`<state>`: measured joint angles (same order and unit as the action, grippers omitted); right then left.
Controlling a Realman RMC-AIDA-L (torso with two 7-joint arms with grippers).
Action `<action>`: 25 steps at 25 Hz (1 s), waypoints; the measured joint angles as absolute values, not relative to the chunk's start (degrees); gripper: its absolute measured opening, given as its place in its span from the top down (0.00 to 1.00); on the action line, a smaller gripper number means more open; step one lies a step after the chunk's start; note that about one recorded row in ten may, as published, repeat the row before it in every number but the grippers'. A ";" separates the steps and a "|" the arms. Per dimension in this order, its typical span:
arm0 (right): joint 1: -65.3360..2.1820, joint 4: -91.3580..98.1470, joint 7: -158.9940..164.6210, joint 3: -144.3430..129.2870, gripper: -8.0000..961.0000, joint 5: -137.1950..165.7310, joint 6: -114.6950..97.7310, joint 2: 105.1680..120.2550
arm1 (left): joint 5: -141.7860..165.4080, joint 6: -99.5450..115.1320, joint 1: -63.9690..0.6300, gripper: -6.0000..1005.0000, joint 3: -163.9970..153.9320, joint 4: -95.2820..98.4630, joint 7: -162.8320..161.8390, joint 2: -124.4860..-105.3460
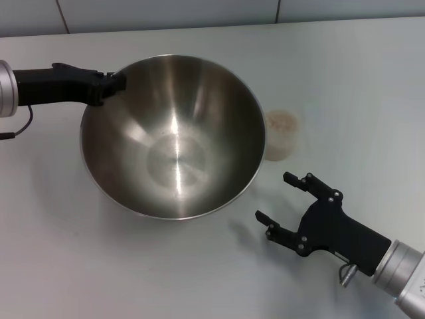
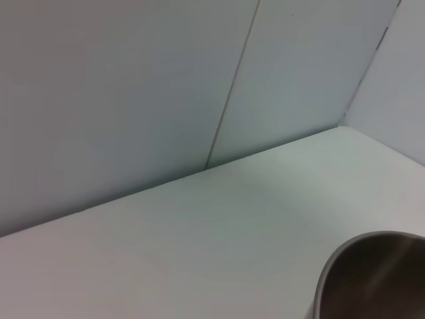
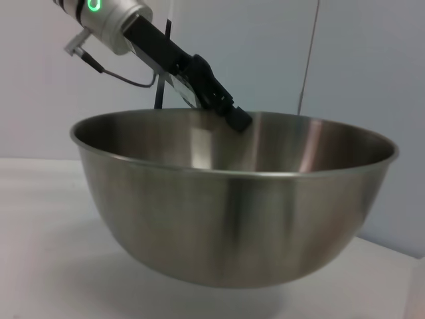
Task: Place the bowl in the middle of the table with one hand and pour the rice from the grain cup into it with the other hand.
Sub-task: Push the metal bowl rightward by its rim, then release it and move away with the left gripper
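The large steel bowl (image 1: 174, 136) is in the middle left of the white table (image 1: 358, 80). My left gripper (image 1: 116, 84) is shut on its far left rim. In the right wrist view the bowl (image 3: 232, 212) hangs slightly above the tabletop, with the left gripper (image 3: 236, 118) pinching its rim. The bowl's edge also shows in the left wrist view (image 2: 372, 276). The bowl is empty inside. The small clear grain cup (image 1: 280, 136) stands upright just right of the bowl, with pale rice (image 1: 281, 121) in it. My right gripper (image 1: 273, 196) is open and empty, in front of the cup and apart from it.
A grey panelled wall (image 1: 199, 13) runs along the table's far edge. Bare tabletop lies to the front left and to the far right of the bowl.
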<state>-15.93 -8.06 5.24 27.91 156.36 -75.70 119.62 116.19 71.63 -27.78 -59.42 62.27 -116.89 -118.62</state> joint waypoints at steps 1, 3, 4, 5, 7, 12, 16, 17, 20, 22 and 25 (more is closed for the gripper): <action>-15.84 -8.23 5.19 27.87 0.16 156.36 -75.75 119.62 | 116.19 71.63 -27.78 0.89 -59.42 62.27 -116.89 -118.62; -15.80 -8.25 5.16 27.86 0.16 156.36 -75.77 119.62 | 116.19 71.36 -27.99 0.89 -59.42 61.87 -116.79 -118.59; -15.80 -8.26 5.14 27.87 0.16 156.36 -75.77 119.62 | 116.18 71.03 -28.00 0.88 -59.42 61.48 -116.72 -118.58; -15.80 -8.29 5.11 27.90 0.16 156.36 -75.77 119.62 | 116.18 71.03 -28.00 0.88 -59.42 61.48 -116.72 -118.58; -15.81 -8.38 5.08 27.98 0.16 156.36 -75.77 119.62 | 116.18 70.78 -28.01 0.88 -59.42 61.15 -116.60 -118.57; -15.90 -8.44 5.05 28.04 0.16 156.36 -75.77 119.62 | 116.18 68.51 -28.66 0.87 -60.35 58.61 -115.77 -118.58; -15.91 -8.44 4.94 28.04 0.16 156.36 -75.77 119.62 | 116.18 67.35 -29.50 0.86 -60.72 56.54 -114.43 -118.59; -15.91 -8.44 4.94 28.04 0.16 156.36 -75.77 119.62 | 116.18 67.35 -29.50 0.86 -60.72 56.54 -114.43 -118.59; -15.92 -8.44 4.92 28.04 0.16 156.36 -75.77 119.62 | 116.18 66.42 -29.85 0.85 -60.80 55.39 -113.90 -118.61; -15.96 -8.41 4.92 28.04 0.16 156.36 -75.77 119.62 | 115.95 65.35 -30.32 0.85 -60.82 53.97 -113.49 -118.63; -16.15 -8.38 4.92 28.04 0.16 156.36 -75.76 119.59 | 115.68 64.73 -30.42 0.84 -60.82 53.33 -112.85 -118.64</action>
